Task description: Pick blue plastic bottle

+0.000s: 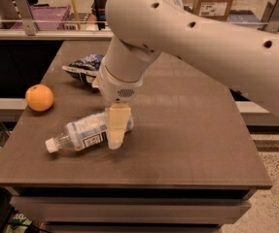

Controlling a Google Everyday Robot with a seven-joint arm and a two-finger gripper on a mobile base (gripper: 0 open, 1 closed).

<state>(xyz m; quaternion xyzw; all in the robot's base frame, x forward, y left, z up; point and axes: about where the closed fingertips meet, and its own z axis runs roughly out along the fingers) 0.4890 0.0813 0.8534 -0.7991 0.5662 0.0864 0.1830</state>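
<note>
The blue plastic bottle (83, 132) lies on its side on the dark table (192, 130), near the front left. Its white cap points left and its pale blue label with a dark barcode patch faces me. My gripper (115, 137) hangs from the big white arm and is down at the bottle's right, base end. Its tan tip overlaps the bottle there and reaches the table level. The bottle still rests on the table.
An orange (39, 97) sits near the table's left edge. A crinkled dark-blue-and-white snack bag (83, 68) lies behind the bottle, partly hidden by the arm. A rail, a purple crate (46, 16) and a cardboard box (216, 4) stand behind the table.
</note>
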